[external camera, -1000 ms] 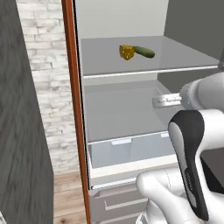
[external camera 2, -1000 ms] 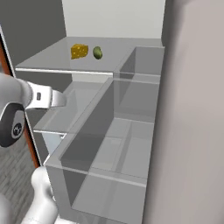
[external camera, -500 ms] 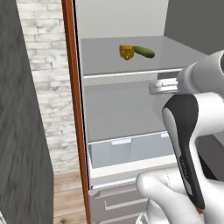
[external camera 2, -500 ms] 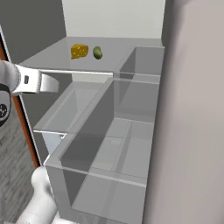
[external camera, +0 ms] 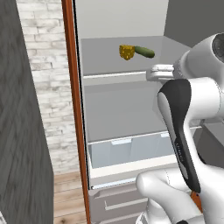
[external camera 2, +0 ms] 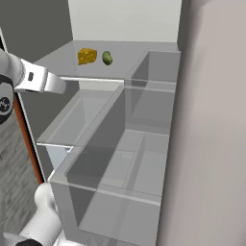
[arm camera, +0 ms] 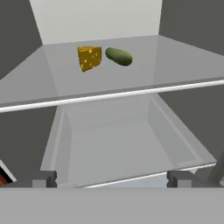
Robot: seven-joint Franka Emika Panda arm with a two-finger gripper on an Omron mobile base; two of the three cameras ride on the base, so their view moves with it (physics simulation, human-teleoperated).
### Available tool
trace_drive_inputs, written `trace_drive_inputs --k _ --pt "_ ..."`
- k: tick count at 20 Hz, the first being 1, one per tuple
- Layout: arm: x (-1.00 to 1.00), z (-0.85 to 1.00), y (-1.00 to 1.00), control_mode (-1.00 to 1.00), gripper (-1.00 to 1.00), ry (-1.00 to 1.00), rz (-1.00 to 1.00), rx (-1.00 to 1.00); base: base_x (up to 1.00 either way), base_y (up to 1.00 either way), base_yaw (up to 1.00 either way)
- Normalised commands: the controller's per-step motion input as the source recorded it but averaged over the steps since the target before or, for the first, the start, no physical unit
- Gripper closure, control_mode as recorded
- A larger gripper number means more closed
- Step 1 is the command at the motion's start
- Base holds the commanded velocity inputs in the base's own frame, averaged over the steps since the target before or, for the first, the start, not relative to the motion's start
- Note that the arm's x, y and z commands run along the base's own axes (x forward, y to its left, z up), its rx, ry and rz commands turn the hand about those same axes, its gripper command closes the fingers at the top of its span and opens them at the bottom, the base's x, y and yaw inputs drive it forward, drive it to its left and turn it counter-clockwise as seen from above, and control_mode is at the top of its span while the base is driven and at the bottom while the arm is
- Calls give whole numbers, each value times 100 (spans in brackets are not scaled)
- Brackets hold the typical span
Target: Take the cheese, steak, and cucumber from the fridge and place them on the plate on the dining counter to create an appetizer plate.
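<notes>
Fridge (external camera: 122, 109): open; glass shelves, clear crisper drawer below
Cheese (arm camera: 89, 58): on upper glass shelf, toward its back, left of centre
Cucumber (arm camera: 118, 56): same shelf, just beside the cheese, on its right
Gripper (arm camera: 113, 178): fingers spread wide, nothing between them; short of the shelf's front edge, facing both foods
Progress: early by my reading; cheese and cucumber not yet taken; all plating left

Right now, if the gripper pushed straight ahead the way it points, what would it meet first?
Probably nothing soon: the open gripper aims into the fridge below the glass shelf holding the cheese and cucumber. Depth is unclear.
</notes>
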Motion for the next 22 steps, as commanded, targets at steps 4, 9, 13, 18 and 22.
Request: trace_drive_inputs --k 4,9,13,18,22 --pt "47 27 0 -100 -100 0 0 15 0 0 0" --pt "69 3 3 -100 -100 0 0 3 0 0 0" --pt "72 0 12 -100 -100 1 0 0 0 0 0" --pt "63 0 27 -100 -100 3 -4 0 0 0 0" --pt "65 0 16 -100 -100 1 -5 0 0 0 0"
